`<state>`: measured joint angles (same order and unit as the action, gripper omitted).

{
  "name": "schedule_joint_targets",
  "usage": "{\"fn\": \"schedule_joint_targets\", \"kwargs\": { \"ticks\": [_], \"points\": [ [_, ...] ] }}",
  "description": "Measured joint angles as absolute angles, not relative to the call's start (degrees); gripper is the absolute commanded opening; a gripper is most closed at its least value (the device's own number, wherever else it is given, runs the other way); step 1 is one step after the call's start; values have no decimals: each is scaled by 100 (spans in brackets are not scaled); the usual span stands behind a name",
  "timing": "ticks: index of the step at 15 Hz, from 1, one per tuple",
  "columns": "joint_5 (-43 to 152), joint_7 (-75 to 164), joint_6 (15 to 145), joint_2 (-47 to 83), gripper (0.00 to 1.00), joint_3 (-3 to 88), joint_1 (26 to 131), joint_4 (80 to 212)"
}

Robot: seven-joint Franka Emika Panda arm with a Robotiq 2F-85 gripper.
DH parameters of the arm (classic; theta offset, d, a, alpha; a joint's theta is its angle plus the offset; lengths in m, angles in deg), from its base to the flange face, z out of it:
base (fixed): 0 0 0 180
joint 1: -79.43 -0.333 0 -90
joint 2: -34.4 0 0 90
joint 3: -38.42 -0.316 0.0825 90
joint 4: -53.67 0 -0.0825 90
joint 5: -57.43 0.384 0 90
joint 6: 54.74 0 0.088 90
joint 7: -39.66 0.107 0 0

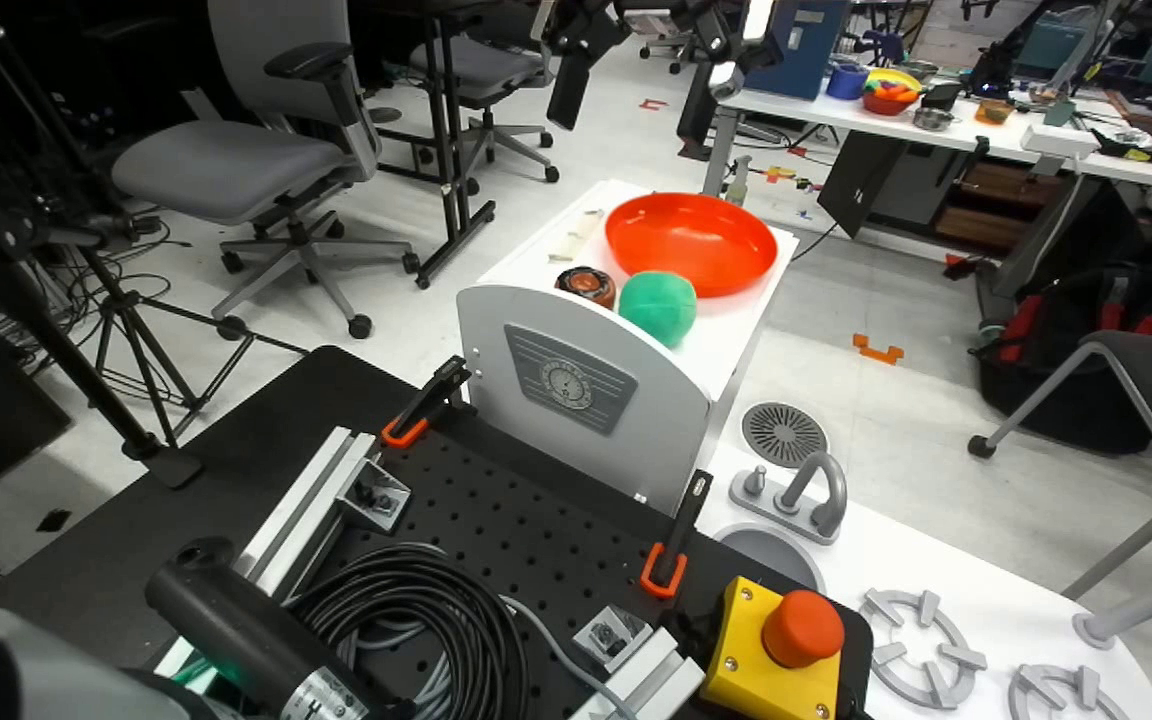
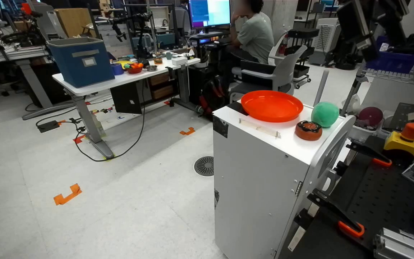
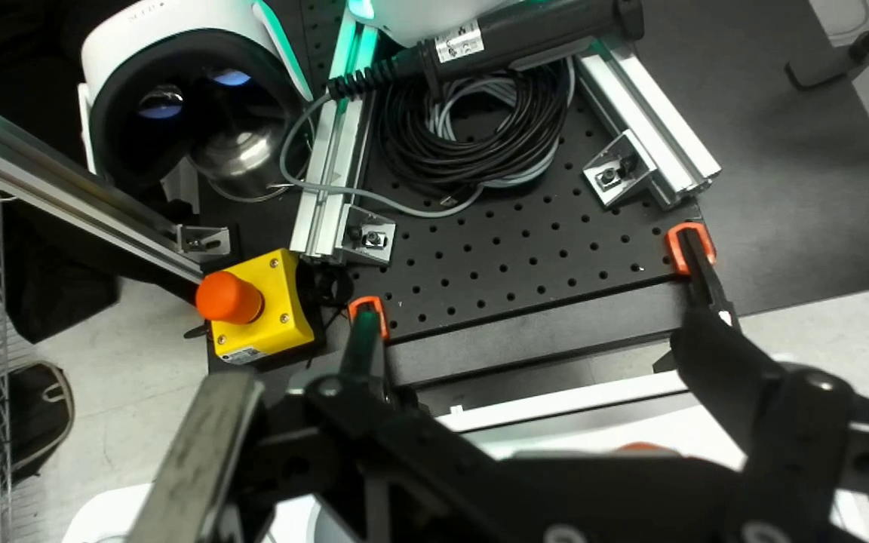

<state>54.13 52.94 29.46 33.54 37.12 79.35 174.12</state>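
Orange-red bowl point(image 2: 271, 106), shallow, sits on the white cabinet point(image 2: 257, 172) toward the end away from the grey dial panel point(image 1: 586, 385); visible in both exterior views. Green ball point(image 2: 325, 114) is between bowl and panel, just beside the bowl with a slim gap. Brown round thing point(image 2: 308, 131), black pattern on top, is right next to the ball, can't tell if those two touch. Pale strip point(image 2: 259, 128) lies flat near one long edge of the cabinet top.

My jaws hang high, spread wide, well apart from all three. In the wrist view a blurred reddish edge point(image 3: 642, 447) peeks past them at the bottom, can't tell which thing it is.

Same view: black bench point(image 3: 766, 166) with a holed board point(image 3: 487, 256), coiled cable point(image 3: 472, 166) on it, yellow box point(image 3: 276, 309) with an orange-red button point(image 3: 227, 298) at the corner, two orange-tipped clamps point(image 3: 695, 256) along the edge facing the cabinet, well apart from each other. White headset point(image 3: 125, 45), lens side showing, upper left.

In an exterior view, a person point(image 2: 255, 36) in a grey-green shirt sits at a lit monitor point(image 2: 210, 12); a blue bin point(image 2: 83, 63) stands on a separate white bench point(image 2: 120, 80).
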Motion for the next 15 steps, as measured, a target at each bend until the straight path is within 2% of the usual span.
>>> {"fn": "schedule_joint_targets", "kwargs": {
  "ticks": [7,15],
  "points": [
    [5436,5299,2989,3318,100,3714,7926,17326],
    [6631,5327,4779,3414,100,3823,7955,17517]
  ]
}}
